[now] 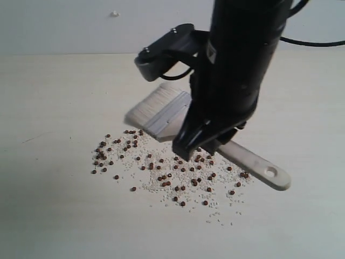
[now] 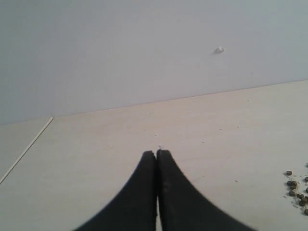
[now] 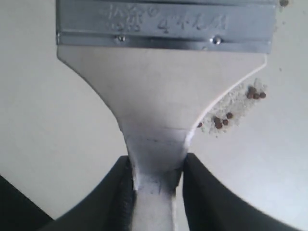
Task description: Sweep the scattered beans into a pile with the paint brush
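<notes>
The paint brush (image 1: 161,110) is held slantwise above the pale table, bristles toward the back left, wooden handle with a hole (image 1: 269,171) toward the front right. My right gripper (image 1: 197,145) is shut on the handle's neck just behind the silver ferrule (image 3: 163,24); in the right wrist view the black fingers (image 3: 115,192) press both sides of the handle (image 3: 156,159). The beans (image 1: 161,172), small reddish-brown, lie scattered among white grains in front of the brush; a few (image 3: 221,120) show beside the handle. My left gripper (image 2: 157,153) is shut on nothing over bare table, beans (image 2: 296,187) off to its side.
A pale wall (image 1: 81,21) with a small white blob (image 1: 114,13) runs behind the table. A black cable (image 1: 312,42) trails from the right arm. A table seam (image 2: 26,147) shows in the left wrist view.
</notes>
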You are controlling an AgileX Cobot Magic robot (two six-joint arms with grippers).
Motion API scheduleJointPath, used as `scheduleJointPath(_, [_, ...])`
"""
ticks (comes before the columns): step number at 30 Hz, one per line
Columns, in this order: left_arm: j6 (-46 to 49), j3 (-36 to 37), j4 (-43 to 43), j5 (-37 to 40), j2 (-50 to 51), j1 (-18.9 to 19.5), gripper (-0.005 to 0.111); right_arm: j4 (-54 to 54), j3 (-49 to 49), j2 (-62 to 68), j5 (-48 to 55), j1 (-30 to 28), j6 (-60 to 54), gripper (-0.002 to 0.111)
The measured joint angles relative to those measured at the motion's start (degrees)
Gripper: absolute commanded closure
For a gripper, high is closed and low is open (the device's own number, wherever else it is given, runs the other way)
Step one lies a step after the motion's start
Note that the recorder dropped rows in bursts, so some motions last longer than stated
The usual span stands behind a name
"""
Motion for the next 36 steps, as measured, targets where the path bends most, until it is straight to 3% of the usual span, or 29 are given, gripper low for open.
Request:
scheduleJointPath(9, [0.0,0.0,0.0,0.0,0.0,0.0,0.107,-4.5,6.5,-2.9,0.2,-5.7,-3.7,0.108])
scheduleJointPath(21, [-0.5,0.0,0.0,-0.2,0.0,0.0,0.107,-5.0,6.5,-2.9,0.2,-5.7,-5.2,0.108])
scheduleJointPath(23, [-2.9,0.1,0.0,-4.1,0.0,0.0,0.107,-5.0,6.5,-2.8,0.2,-5.7,-5.2,0.108])
scheduleJointPath(28, [-20.9,0.1,0.0,-15.7,0.0,0.0,0.107,-4.1,6.5,-1.3,0.1,-5.8,-5.2,0.108])
scheduleJointPath(33, [-27.6,0.1,0.0,-27.7,0.0,0.0,0.107,-3.0,6.5,-1.2,0.1,-5.8,-5.4,0.108])
scheduleJointPath(36, [-30.7,0.1,-0.2,-38.9,2.2,0.0,0.107,-2.7,6.5,-1.2,0.0,-5.8,-5.5,0.108])
